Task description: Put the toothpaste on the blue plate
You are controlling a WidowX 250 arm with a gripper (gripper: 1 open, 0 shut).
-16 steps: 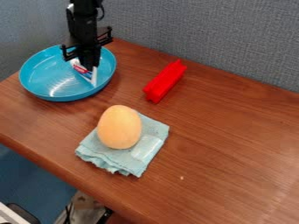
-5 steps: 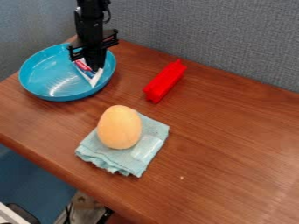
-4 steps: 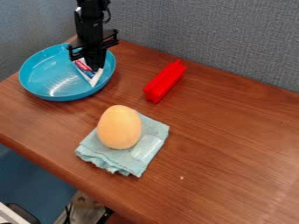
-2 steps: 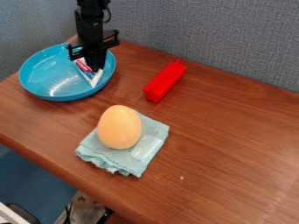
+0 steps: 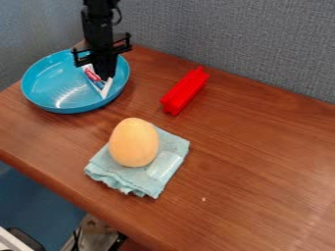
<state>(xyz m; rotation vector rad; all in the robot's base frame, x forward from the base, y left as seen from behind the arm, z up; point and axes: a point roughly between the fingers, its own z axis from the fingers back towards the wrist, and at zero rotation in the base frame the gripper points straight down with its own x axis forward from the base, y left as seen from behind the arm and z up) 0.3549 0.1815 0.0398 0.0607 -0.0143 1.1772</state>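
Note:
The blue plate stands at the table's back left. My gripper points straight down over the plate's right side. Its black fingers are shut on the upper end of the toothpaste, a small white tube with red print. The tube slants down from the fingertips toward the plate's inner right rim. I cannot tell whether its lower end touches the plate.
A red rectangular block lies to the right of the plate. An orange egg-shaped object sits on a pale blue-green folded cloth nearer the front. The wooden table's front edge runs diagonally just below the cloth.
The gripper stays over the plate's right side with the toothpaste still in it. The wrist has rolled very slightly. Nothing else has moved.

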